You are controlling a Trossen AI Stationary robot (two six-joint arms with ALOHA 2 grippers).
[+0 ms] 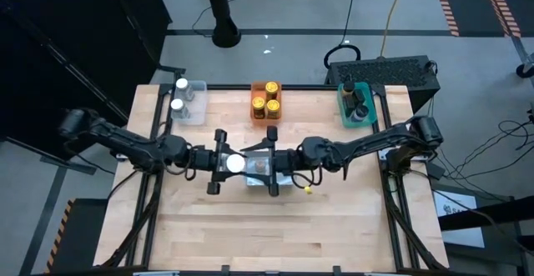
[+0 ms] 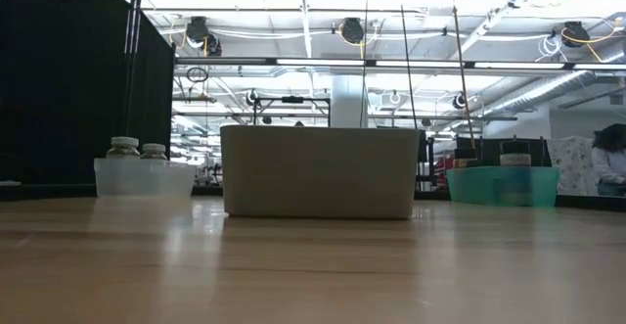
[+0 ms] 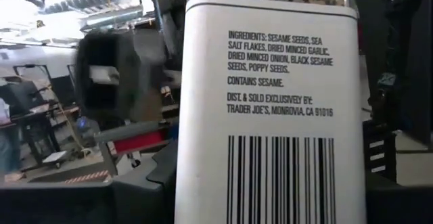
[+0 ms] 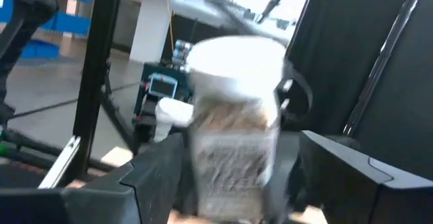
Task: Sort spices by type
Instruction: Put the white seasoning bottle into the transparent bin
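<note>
White-lidded spice jar (image 1: 234,163) sits at table centre, raised between the two arms; seen from above only its round white lid shows. Left wrist view: white label with black ingredients text (sesame seeds, sea salt flakes, garlic, onion, poppy seeds) and a barcode, a seed mix visible through clear glass at the jar's upper end. Right wrist view: white cap, speckled tan contents, blurred. Left gripper (image 1: 224,163) is part-way closed, fingers either side of the jar, gripping it. Right gripper (image 1: 269,161) meets it from the opposite side, jaws spread wide; whether they touch the jar can't be told. Along the far edge: clear bin (image 1: 189,102) with two white-lidded jars (image 1: 178,95), orange bin (image 1: 267,101) with three gold-lidded jars (image 1: 267,97), teal bin (image 1: 356,105) with dark-lidded jars (image 1: 355,101). Small yellow bit (image 1: 308,189) is on the right arm's cable near the right gripper.
</note>
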